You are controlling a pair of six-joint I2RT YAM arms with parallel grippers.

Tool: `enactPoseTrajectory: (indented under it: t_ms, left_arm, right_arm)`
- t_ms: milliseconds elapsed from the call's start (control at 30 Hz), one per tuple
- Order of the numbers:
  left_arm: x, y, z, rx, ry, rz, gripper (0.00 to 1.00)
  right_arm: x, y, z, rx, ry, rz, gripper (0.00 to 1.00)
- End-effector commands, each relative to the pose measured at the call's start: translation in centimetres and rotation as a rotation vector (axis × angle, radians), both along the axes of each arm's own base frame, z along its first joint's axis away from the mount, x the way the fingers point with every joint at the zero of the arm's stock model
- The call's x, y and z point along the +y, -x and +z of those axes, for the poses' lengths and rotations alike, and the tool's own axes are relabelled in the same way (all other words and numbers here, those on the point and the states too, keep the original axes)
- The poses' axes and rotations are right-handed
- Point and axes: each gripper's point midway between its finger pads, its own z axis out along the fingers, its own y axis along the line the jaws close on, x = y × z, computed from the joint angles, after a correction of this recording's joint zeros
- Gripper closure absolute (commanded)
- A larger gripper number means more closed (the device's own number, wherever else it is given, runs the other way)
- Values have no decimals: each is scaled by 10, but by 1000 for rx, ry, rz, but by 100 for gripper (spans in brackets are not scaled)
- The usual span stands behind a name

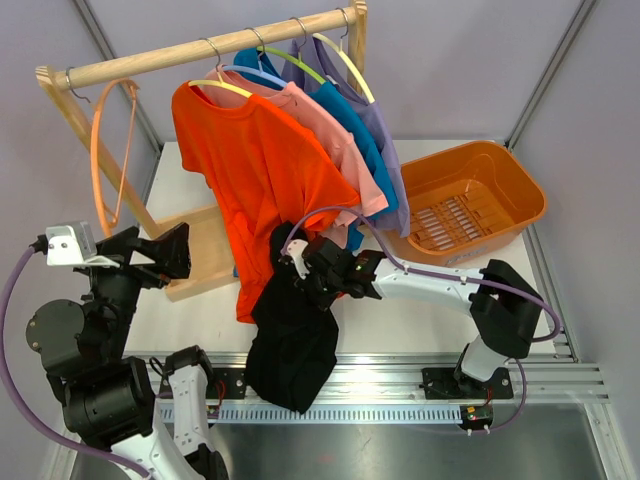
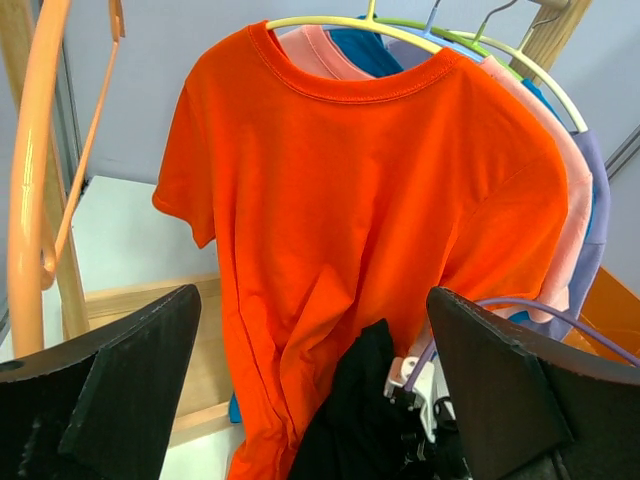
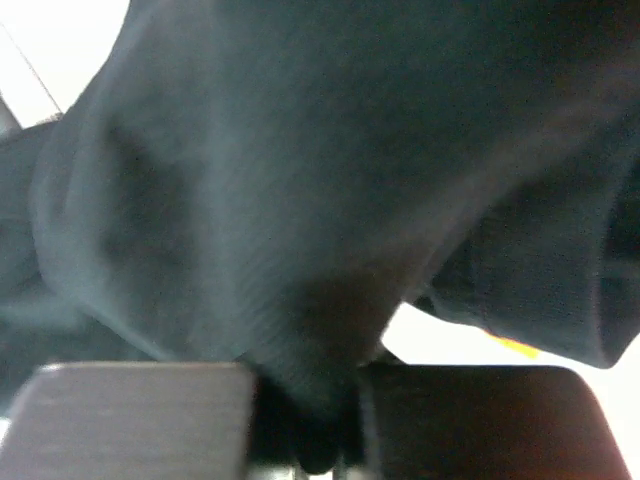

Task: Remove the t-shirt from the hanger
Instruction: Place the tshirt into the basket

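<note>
**Right pincer** (image 1: 298,262): pressed together on a bunched fold of the black cotton t-shirt (image 1: 295,345). The right wrist view confirms it, with dark cloth wedged between both fingers. The garment is on no hanger. It hangs from that grip in a long drape over the near edge of the white surface (image 1: 430,315), in front of the rack. Judgement: the pinch keeps the cloth gathered so it can be carried clear.

**Left pincer** (image 1: 172,250): spread wide and holding nothing, at the near left, facing the orange t-shirt (image 1: 250,170) on its pale yellow hanger (image 1: 222,86). It appears parked out of the way.

**Clearances:** An empty orange plastic hanger (image 1: 100,150) hangs at the left end of the wooden rail (image 1: 200,52). The black cloth overlaps the orange shirt's lower hem in the top view, and a snag there is the main risk. Open room lies to the right, with bare surface between the drape and the orange plastic basket (image 1: 520,175) at the far right.
</note>
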Motion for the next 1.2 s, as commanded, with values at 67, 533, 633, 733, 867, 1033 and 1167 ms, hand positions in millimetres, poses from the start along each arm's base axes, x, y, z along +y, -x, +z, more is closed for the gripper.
enactPoseTrajectory:
  t_ms: [67, 533, 633, 733, 867, 1033, 1167]
  left_arm:
    - [-5, -6, 4, -28, 15, -35, 1]
    - [-16, -12, 11, -47, 23, -120, 1]
    - [-14, -17, 10, -42, 36, -125, 1]
    - [-7, -26, 7, -33, 46, -107, 1]
    - [0, -37, 14, -57, 57, -91, 1]
    - [3, -48, 28, -86, 75, -102, 1]
    - [2, -51, 34, -103, 82, -119, 1]
  right_arm:
    - [10, 41, 40, 26, -73, 361, 100]
    - [-68, 61, 284, -443, -464, 785, 100]
    - [-77, 35, 347, -559, -535, 676, 100]
    - [-82, 21, 405, -634, -593, 574, 100]
    - [-99, -10, 476, -818, -613, 381, 100]
    - [-154, -51, 560, -1148, -615, 51, 100]
    - [-191, -73, 590, -1292, -587, -133, 100]
